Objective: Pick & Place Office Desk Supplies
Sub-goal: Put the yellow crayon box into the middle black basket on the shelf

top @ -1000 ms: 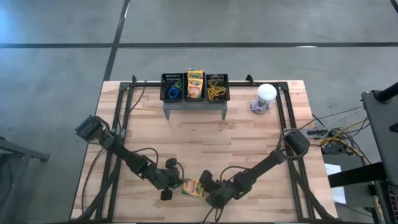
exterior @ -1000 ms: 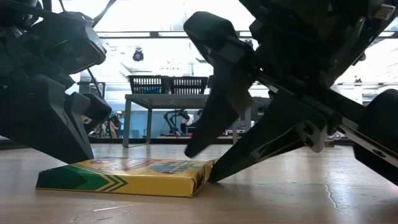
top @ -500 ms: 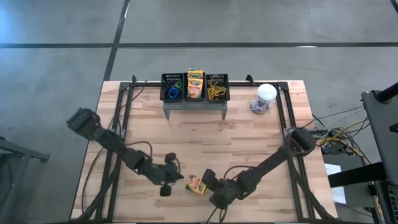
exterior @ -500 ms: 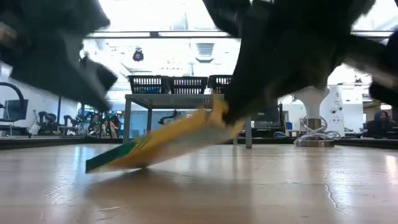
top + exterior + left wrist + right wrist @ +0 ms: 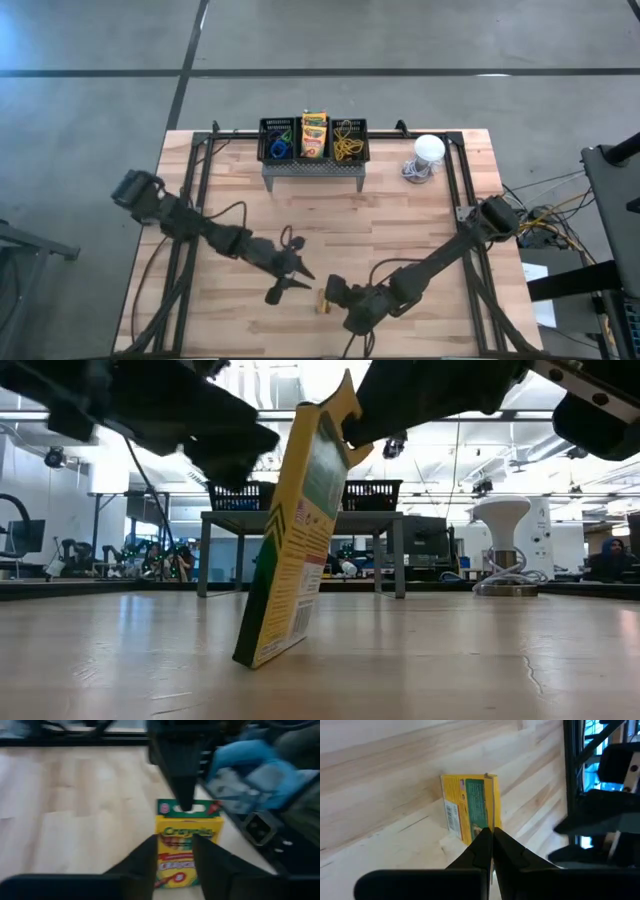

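Note:
A yellow-and-green crayon box stands almost upright near the table's front edge, seen edge-on in the high view. My right gripper is shut on its top end. My left gripper hangs open just left of the box and clear of it. In the left wrist view, the left gripper faces the box's printed front. At the far edge, three black mesh bins sit on a grey stand. The middle bin holds another crayon box; the outer ones hold coloured loops. My right gripper pinches the box's green top end between its two shut fingers, which close across the thin flap edge. They come slanting down from the table's right. The box leans a little, its lower end on the table.
A white round-topped object stands at the far right. Black frame rails run along both sides of the wooden top. Bare wood lies between the stand and the grippers.
My right gripper has shut on the box's end and risen, tipping the box from flat on the table to nearly upright, with its lower end still down. My left gripper has left the box, risen, swung toward the far edge and opened.

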You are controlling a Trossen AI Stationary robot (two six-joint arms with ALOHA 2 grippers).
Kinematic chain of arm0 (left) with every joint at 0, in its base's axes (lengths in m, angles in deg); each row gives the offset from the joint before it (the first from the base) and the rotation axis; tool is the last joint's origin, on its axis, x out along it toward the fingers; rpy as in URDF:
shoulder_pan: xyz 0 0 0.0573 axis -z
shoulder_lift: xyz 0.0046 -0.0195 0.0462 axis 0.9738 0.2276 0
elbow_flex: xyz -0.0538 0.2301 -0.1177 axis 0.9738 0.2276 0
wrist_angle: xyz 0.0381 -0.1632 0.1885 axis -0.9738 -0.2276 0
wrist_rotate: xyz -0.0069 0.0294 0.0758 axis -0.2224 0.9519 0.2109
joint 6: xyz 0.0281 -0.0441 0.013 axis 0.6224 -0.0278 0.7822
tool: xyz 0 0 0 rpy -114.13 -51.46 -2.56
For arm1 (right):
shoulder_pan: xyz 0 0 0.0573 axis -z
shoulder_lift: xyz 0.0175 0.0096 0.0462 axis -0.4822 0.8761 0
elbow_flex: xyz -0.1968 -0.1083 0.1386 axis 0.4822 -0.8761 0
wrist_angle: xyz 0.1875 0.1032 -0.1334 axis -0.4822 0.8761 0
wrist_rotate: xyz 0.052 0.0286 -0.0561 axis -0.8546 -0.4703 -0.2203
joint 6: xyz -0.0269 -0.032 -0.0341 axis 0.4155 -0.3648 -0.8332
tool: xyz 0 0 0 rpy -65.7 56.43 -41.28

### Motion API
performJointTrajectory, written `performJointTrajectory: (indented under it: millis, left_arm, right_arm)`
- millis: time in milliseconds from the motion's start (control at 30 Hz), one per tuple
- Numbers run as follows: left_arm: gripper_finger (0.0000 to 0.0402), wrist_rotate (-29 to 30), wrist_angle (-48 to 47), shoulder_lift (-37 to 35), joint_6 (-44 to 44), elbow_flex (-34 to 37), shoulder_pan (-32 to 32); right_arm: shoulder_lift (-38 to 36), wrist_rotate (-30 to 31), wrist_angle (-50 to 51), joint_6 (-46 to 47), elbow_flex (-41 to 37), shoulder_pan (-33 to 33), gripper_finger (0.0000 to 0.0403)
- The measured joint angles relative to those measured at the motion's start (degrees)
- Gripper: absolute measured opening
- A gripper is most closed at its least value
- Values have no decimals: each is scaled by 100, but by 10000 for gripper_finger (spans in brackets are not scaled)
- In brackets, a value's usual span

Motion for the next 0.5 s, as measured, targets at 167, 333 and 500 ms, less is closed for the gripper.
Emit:
performJointTrajectory:
  millis: [167,333,500]
  left_arm:
    - [206,-1282,705,591,329,-2,-422]
    - [270,-1479,918,1194,738,-161,-495]
    - [290,-1960,930,1753,1371,-576,-499]
  right_arm:
    - [36,0,-39,-15,-2,-1,8]
    - [36,0,-159,-83,-4,-1,8]
    - [37,-4,-293,-104,-4,3,8]
